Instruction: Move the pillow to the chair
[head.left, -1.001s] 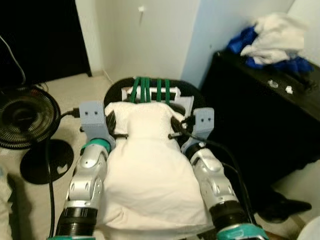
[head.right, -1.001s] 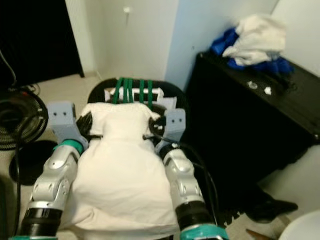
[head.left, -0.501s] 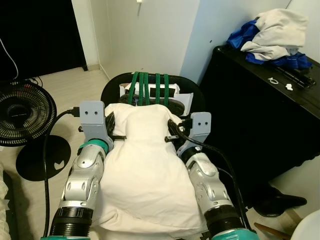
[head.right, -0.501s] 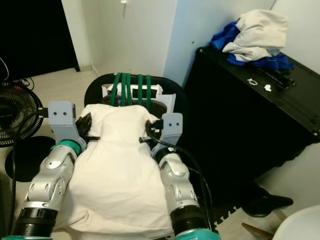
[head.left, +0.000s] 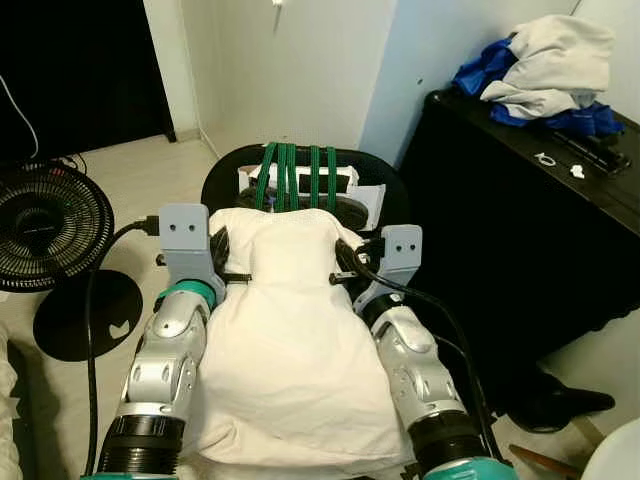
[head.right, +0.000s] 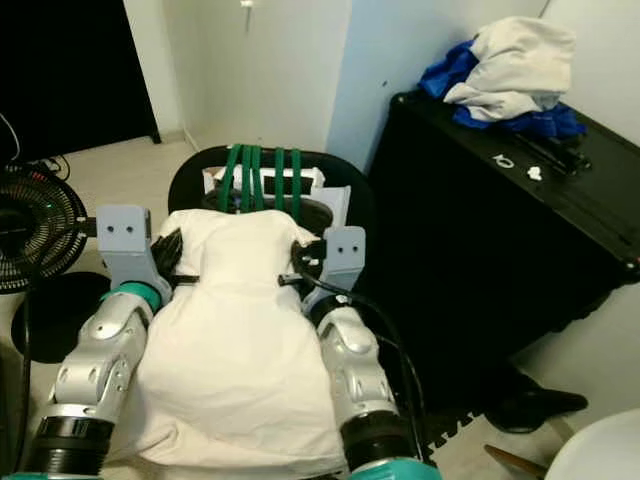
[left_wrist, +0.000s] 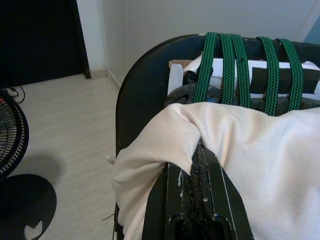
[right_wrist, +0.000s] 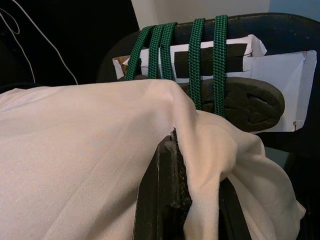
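Note:
A cream pillow lies lengthwise between my two arms, its far end over the seat of the black chair. Green straps run over white and black things on that chair. My left gripper is shut on the pillow's left side near its far end, and the cloth bunches over its fingers. My right gripper is shut on the pillow's right side, with cloth folded over its fingers.
A large black case stands close on the right, with blue and white clothes heaped on it. A black floor fan stands at the left with a cable running along the floor. A white wall is behind the chair.
The camera steadied and tipped slightly down over the last second. The pillow stays held the same way between both grippers, its far end over the chair.

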